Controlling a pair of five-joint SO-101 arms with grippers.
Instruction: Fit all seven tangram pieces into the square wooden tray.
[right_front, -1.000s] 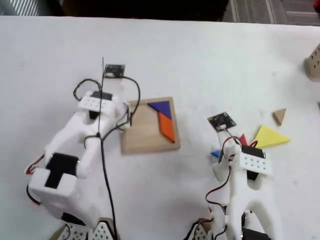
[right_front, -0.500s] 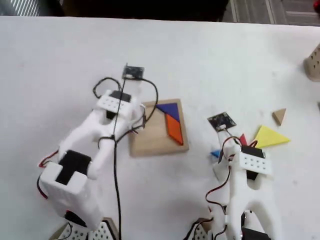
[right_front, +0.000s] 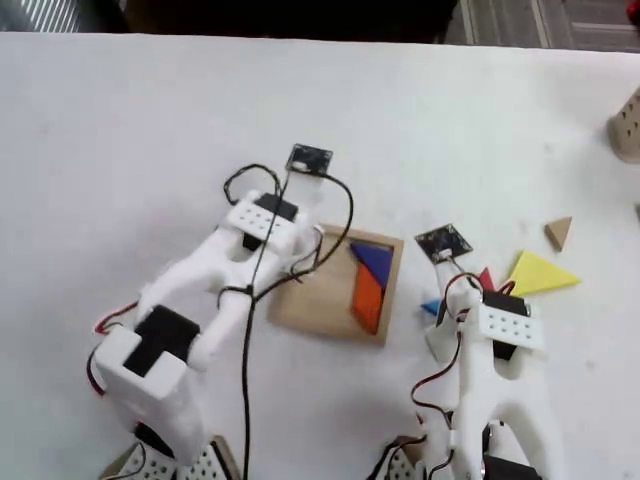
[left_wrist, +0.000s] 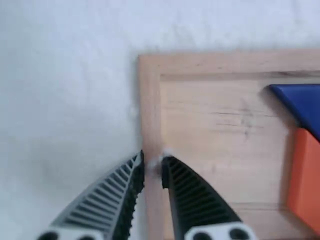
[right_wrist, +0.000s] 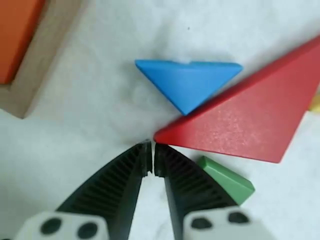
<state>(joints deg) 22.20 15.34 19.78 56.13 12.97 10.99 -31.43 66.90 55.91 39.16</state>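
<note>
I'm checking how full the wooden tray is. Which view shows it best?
The high view: nearly the whole tray is in sight, blue piece and orange piece along one side. The left wrist view gives a corner, the left gripper clamped on its rim; the right wrist view, one corner.

High camera down over the table (right_front: 450, 100); both wrist cameras close, downward; tray (right_front: 318, 300) common to all.

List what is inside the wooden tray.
Inside the wooden tray lie a blue piece and an orange piece, touching. The visible rest is bare wood. The left gripper, clamped on its rim, hides one corner.
</note>
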